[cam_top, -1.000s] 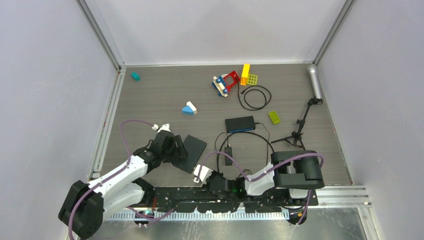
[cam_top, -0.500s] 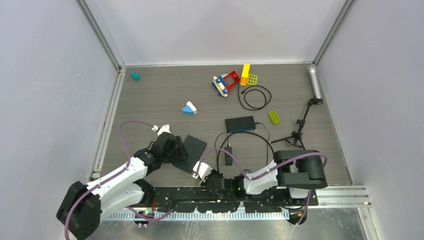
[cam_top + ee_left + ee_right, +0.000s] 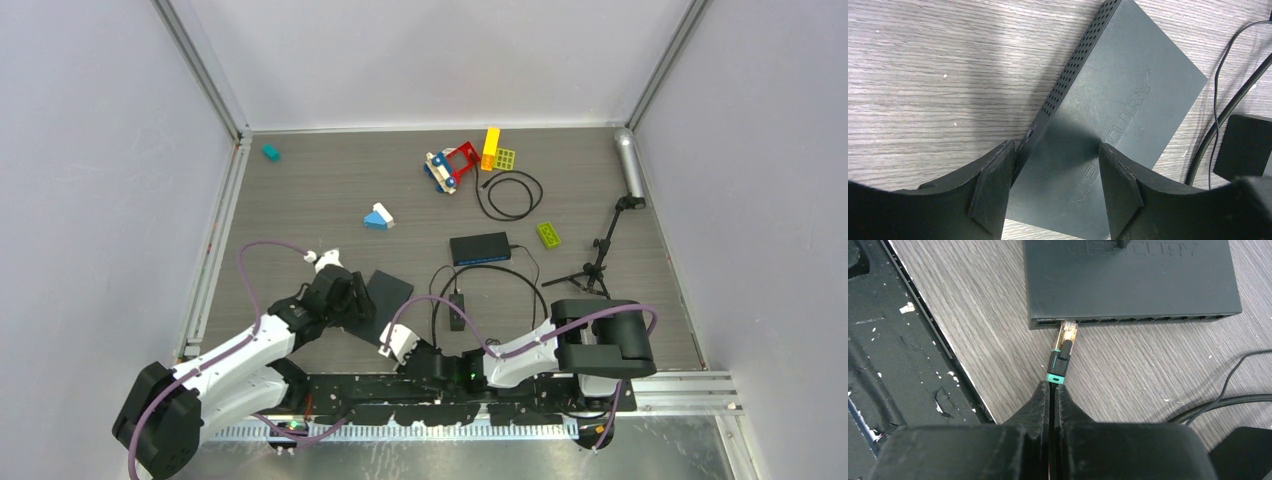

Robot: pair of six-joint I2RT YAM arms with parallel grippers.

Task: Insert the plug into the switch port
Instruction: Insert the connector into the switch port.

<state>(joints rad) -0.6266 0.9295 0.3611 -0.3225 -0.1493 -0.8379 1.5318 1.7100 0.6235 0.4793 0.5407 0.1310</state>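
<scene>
Top external view: grey wood-grain desk (image 3: 300, 200), pale lilac walls (image 3: 440, 60), aluminium posts (image 3: 205, 70) in far corners. Switch (image 3: 395, 290) lies by near edge, left of centre, partly hidden beneath left hand (image 3: 362, 303). Left hand spread, one finger against vented side, other over top face. Right hand (image 3: 1053, 395) pressed together, pinching plug (image 3: 1063, 347) by rear. Clear tip at one end of port row, depth hard to judge. Hand bodies cut off at frame bottom.

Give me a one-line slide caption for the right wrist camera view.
Right gripper holds the plug, its clear tip at a port near the left end of the switch.
</scene>
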